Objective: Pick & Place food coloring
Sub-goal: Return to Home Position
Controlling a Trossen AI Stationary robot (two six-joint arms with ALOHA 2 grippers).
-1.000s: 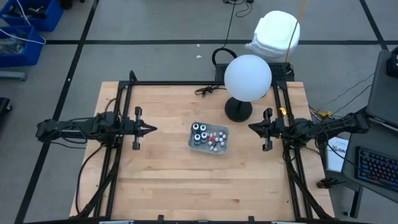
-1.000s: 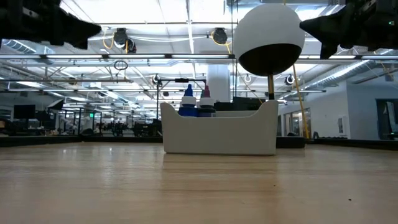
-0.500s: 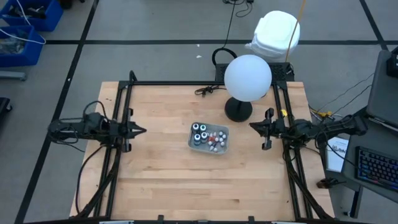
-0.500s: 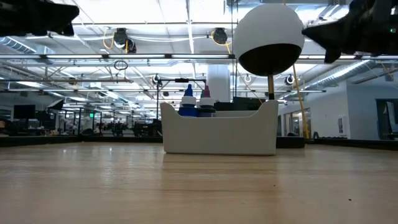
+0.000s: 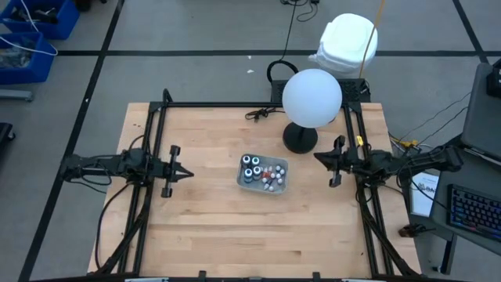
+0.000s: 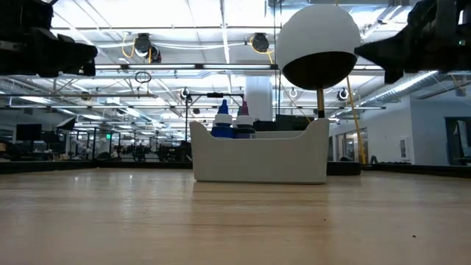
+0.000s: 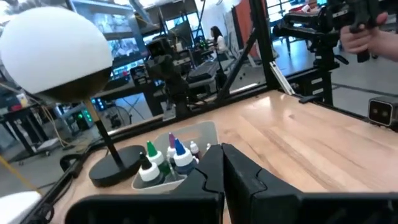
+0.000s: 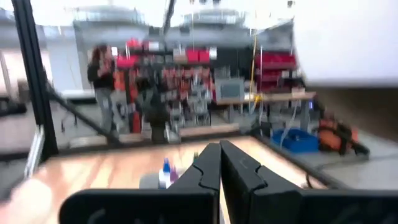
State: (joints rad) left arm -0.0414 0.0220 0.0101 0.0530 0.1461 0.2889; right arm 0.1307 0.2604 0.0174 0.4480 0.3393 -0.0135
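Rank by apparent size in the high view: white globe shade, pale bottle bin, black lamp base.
White globe shade, nearer the camera
Pale rectangular bin
Black round lamp base, partly hidden

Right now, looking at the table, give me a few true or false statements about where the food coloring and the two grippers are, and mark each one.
1. The food coloring sits inside the bin. True.
2. The left gripper holds a bottle. False: it is shut on nothing, out to the bin's left.
3. A lamp with a white globe stands on the table close to the bin. True.
4. The right gripper hangs directly above the bin. False: it is off to the bin's right, shut and empty.
5. Bottles lie loose on the wood outside the bin. False: none shows outside it.
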